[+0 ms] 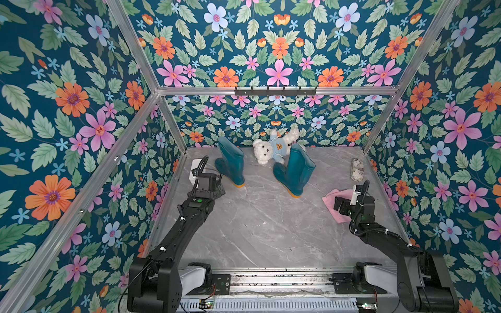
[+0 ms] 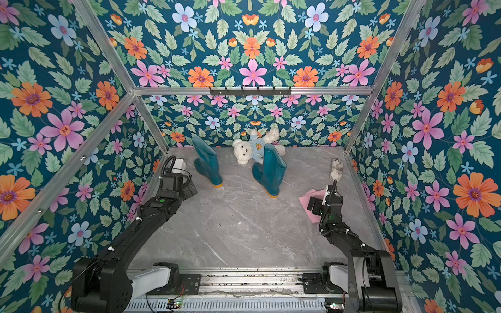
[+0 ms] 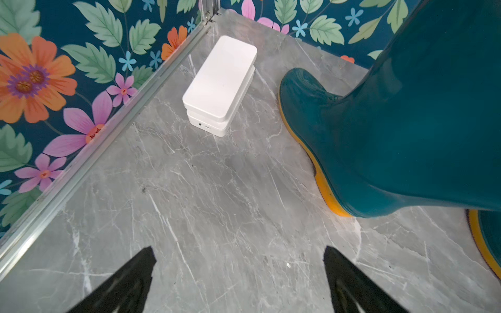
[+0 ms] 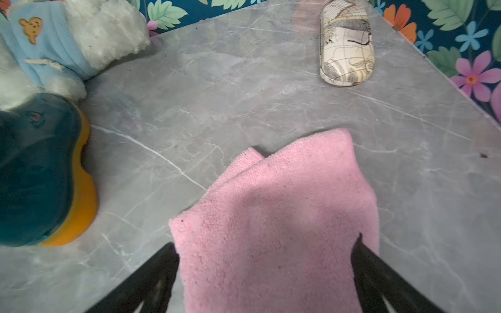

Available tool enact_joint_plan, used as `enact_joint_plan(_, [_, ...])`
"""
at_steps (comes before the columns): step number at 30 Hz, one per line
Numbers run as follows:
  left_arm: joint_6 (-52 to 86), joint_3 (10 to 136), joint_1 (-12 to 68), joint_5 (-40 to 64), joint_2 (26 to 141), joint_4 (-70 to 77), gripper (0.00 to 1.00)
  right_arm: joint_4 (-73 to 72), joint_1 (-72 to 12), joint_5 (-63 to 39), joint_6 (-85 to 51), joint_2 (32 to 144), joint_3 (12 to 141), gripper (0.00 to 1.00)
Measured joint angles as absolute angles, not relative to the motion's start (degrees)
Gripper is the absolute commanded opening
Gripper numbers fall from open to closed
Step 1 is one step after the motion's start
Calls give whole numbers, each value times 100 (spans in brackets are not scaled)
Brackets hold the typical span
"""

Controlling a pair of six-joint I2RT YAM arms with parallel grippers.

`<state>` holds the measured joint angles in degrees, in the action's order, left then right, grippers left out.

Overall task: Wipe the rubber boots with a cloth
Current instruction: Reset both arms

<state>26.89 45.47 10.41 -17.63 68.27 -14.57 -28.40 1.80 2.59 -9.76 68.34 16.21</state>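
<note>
You have a grey table (image 1: 271, 230) carrying everything. The boots (image 1: 230, 165) stand upright on their soles near the back wall, heels toward the arms and toes toward the back left, so their shafts are open to wiping from your side. A teddy bear (image 1: 267, 151) lies between and behind them. Your left claw (image 3: 238, 249) hangs released and empty near the left boot, probably to steady it. Your right claw (image 4: 265, 242) is spread wide over the pink cloth (image 4: 276, 216), lying at the table's right, well apart from the boots. Nothing is grasped yet, so pick-up looks like the step in hand. The white box (image 3: 221, 84) and patterned case (image 4: 347, 43) sit at the edges.
</note>
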Motion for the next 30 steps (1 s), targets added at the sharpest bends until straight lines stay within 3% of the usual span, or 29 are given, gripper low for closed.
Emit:
enact_joint_plan(6, [2655,4224,882,-1686,6908,-1007,99,-4418,-16,611,-607,7161,1177,99])
enact_joint_plan(12, [2508,4010,821,-1876,6858,-576,99,-6125,-95,871,-480,8433,821,99])
enact_joint_plan(30, [1562,2908,309,-2668,7113,2051,99,-6361,-209,1175,-346,8394,1085,99])
